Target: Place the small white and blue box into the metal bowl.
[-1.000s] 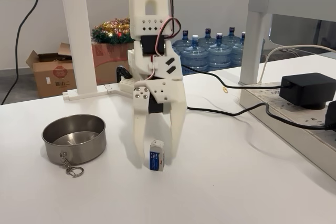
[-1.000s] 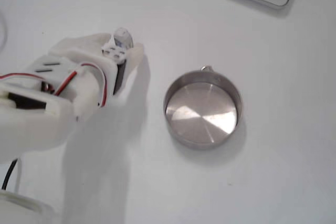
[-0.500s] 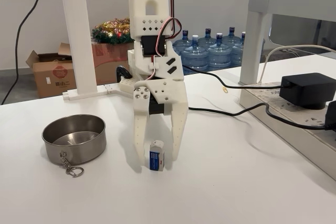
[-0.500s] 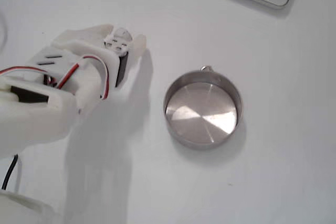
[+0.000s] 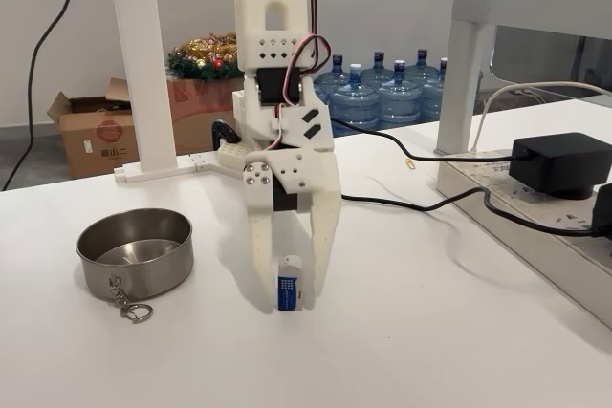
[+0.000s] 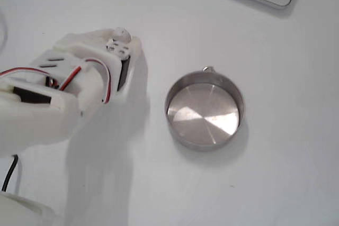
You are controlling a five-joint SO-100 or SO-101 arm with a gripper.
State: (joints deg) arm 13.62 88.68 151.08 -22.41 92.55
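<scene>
White plastic fingers of the gripper (image 5: pixel 290 305) point at a slant down at the table (image 5: pixel 430 332), one on each side of the box (image 5: pixel 290 284). The box stands upright on the tabletop, blue dotted panel facing the camera, and both fingers look pressed against its sides, so the claw seems closed on it, though the box's base is on or barely off the surface and I cannot say which. In a fixed view from above, the gripper (image 6: pixel 126 41) sits well left of the bowl (image 6: pixel 204 111), with the arm covering nearly all of the box. The steel bowl (image 5: pixel 135 252) rests on the table to the left of the gripper in a fixed view from the front, well apart from it, with a chain and clip (image 5: pixel 129 303) hanging from its near rim.
</scene>
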